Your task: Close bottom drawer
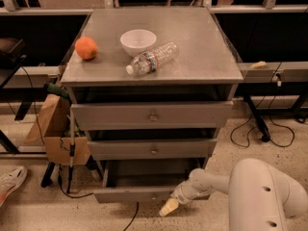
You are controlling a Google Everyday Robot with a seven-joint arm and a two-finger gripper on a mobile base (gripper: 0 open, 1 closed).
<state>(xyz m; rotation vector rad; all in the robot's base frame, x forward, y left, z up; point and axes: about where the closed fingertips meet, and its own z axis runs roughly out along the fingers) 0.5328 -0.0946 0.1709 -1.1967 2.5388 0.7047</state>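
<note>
A: What takes up most of the view?

B: A grey cabinet point(202, 57) with three drawers, standing on a speckled floor. The white arm point(262, 196) comes in from the lower right corner and reaches left toward its base.

A: And the drawers?

B: The top drawer point(120, 115) and middle drawer point(125, 149) each stick out a little. The bottom drawer point(130, 195) is pulled out farthest. Its slim front sits well forward of the others and the tray behind it is exposed.

A: Anything beside the cabinet?

B: A cardboard box point(48, 124) leans at its left side, and a shoe point(12, 182) lies farther left on the floor.

A: On top?

B: A bottle point(153, 58) lies on its side just beside a white bowl point(138, 41). An orange point(86, 47) sits left of the bowl.

A: Where is the gripper?

B: The gripper point(169, 207) is low, near the floor, right in front of the right part of the bottom drawer's front. Its pale tip points down and left. It is open, but I cannot tell whether it touches the panel.
</note>
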